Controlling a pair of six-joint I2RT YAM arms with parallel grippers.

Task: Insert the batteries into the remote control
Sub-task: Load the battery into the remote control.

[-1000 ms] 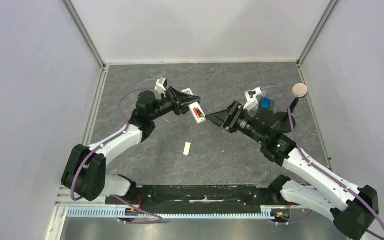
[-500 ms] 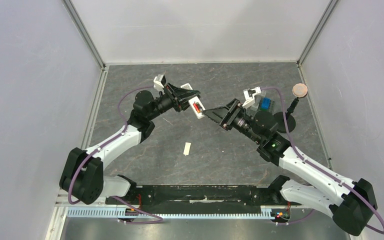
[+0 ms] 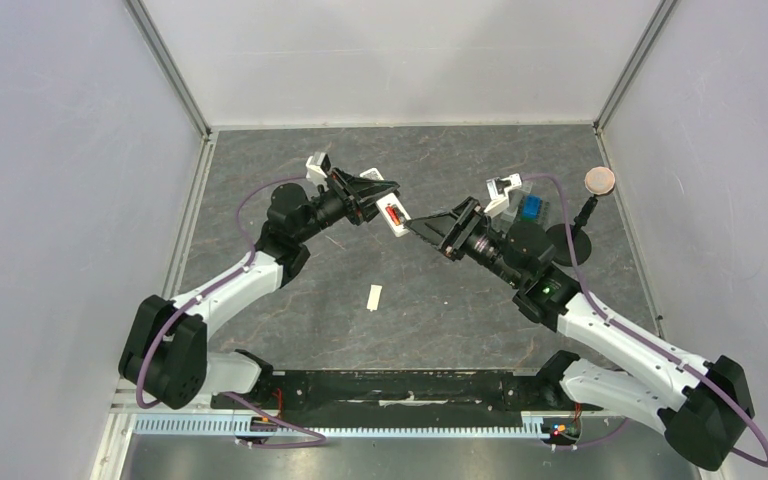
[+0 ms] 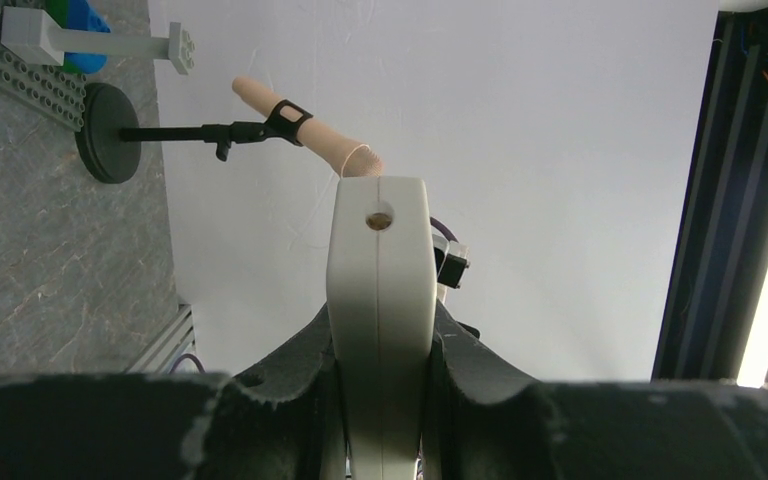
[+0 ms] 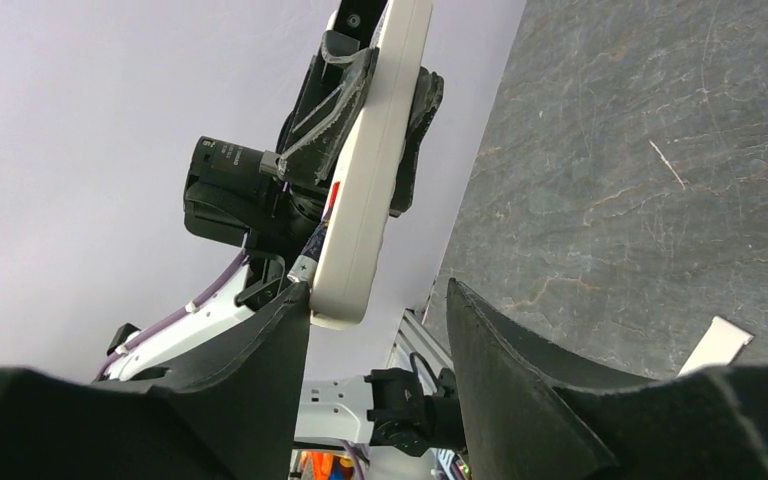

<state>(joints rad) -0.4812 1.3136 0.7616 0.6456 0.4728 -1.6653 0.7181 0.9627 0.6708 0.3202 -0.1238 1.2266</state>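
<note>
Left gripper [image 3: 378, 197] is clamped narrow on the remote [image 3: 391, 217] and holds it up off the worktop [image 3: 460, 310], mid-scene, slightly left of centre. The left wrist view shows the remote [image 4: 380, 300] edge-on, pinched between the two fingers of the left gripper [image 4: 380, 400].

The open back faces the top camera, with the red of a battery [image 3: 393, 214] showing in the compartment. Too small to tell if both batteries are seated.

The key relation is that the remote's long axis runs from the left gripper down-right, so its free end points straight at the right gripper [image 3: 413, 230]. The right arm is the nearer free one, and the two arms meet nose to nose.

In the right wrist view the remote [image 5: 370, 150] hangs slanted. Its lower end sits at the mouth of the right gripper [image 5: 378, 290], just beside the left-hand finger [image 5: 280, 330]. Cannot tell if it touches. The jaws stand apart at a medium gap with nothing pinched between them.

The small white cover [image 3: 374, 297] lies flat on the worktop, near the arms and well apart from both grippers. Blue and grey blocks [image 3: 530, 207] sit behind the right arm.

Likely step: the right gripper works at the remote's free end, pressing the battery home or steadying that end. It needs its fingers lined up across the remote's width, and the risk is knocking the remote askew in the left grip.
</note>
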